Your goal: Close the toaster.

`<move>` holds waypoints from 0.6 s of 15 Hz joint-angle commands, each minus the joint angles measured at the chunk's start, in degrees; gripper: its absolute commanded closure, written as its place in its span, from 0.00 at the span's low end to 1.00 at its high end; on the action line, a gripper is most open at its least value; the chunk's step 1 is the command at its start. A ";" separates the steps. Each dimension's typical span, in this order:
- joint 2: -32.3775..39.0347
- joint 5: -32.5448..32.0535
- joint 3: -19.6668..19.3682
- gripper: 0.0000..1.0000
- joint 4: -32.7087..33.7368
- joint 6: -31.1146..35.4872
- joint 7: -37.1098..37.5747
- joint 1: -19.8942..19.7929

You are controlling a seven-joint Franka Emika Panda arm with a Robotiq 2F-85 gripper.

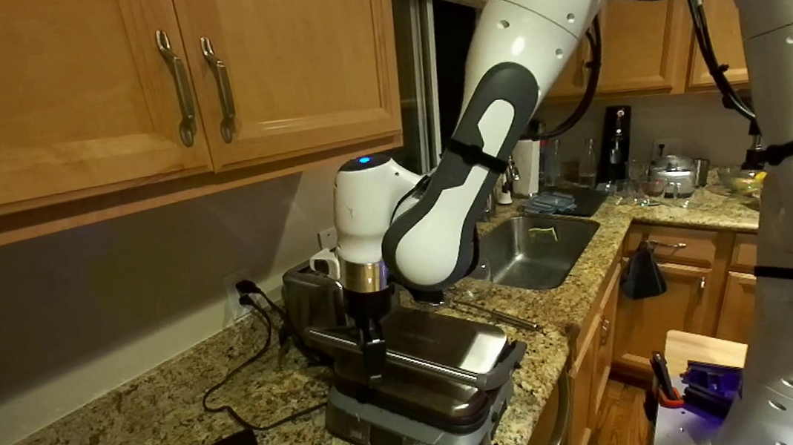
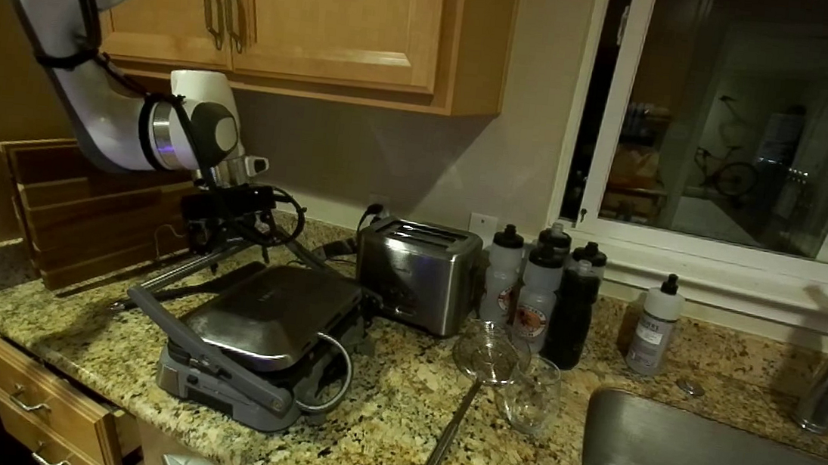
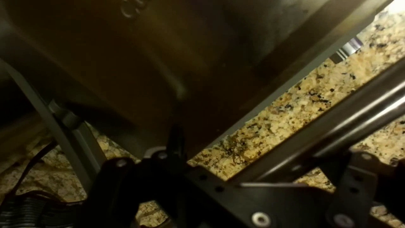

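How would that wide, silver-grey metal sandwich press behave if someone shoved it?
The press, bulky and metal, is probably heavy; its broad, low base should resist tipping. Its shiny bar handle may swing rather than stay put, as the grey side arms look hinged.

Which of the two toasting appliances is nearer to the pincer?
The wide contact grill: the pincer is at its bar handle, while the boxy slot toaster stands farther off.
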 commanded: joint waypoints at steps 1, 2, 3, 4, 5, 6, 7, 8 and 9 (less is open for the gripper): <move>-1.36 -3.43 -1.36 0.00 -0.80 -0.14 4.50 2.78; -1.62 -3.92 -1.39 0.00 -0.94 -0.36 5.38 3.26; -1.96 -4.73 -1.73 0.00 -1.09 -0.46 6.68 3.86; -2.41 -6.30 -2.49 0.00 -1.26 -0.30 8.75 4.70; -2.74 -7.61 -2.98 0.00 -1.32 -0.44 10.40 5.28; -3.22 -8.53 -3.25 0.00 -1.44 -1.03 11.57 5.64; -3.60 -9.57 -3.54 0.00 -1.56 -1.31 12.77 6.08; -4.16 -10.68 -3.79 0.00 -1.75 -1.59 13.92 6.52; -4.69 -11.84 -3.91 0.00 -1.87 -1.91 14.88 6.86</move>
